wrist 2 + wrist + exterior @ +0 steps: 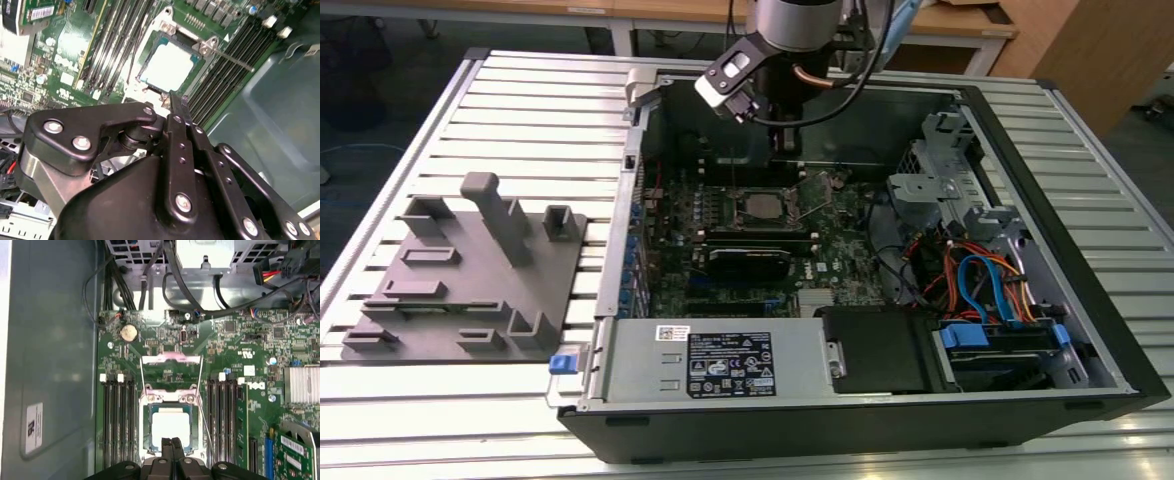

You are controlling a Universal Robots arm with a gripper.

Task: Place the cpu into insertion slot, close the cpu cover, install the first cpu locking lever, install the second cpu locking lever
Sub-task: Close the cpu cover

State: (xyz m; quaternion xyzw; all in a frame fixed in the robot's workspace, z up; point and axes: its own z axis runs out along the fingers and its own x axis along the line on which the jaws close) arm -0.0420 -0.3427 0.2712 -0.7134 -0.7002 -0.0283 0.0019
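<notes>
Slatted metal surface (520, 110) carries an open computer case (854, 440), where the gripper (171, 442) hangs with fingers (176, 452) pressed together, empty. Just ahead of their tips the cpu (170, 427) sits in the insertion slot (147, 432). Farther ahead the cpu cover (171, 358) stands raised, so closing it seems in hand, and that calls for pushing the frame down over the chip.

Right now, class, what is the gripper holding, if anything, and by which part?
Nothing is held. The gripper is shut with nothing between its fingertips, near the cpu, which lies in the insertion slot.
</notes>
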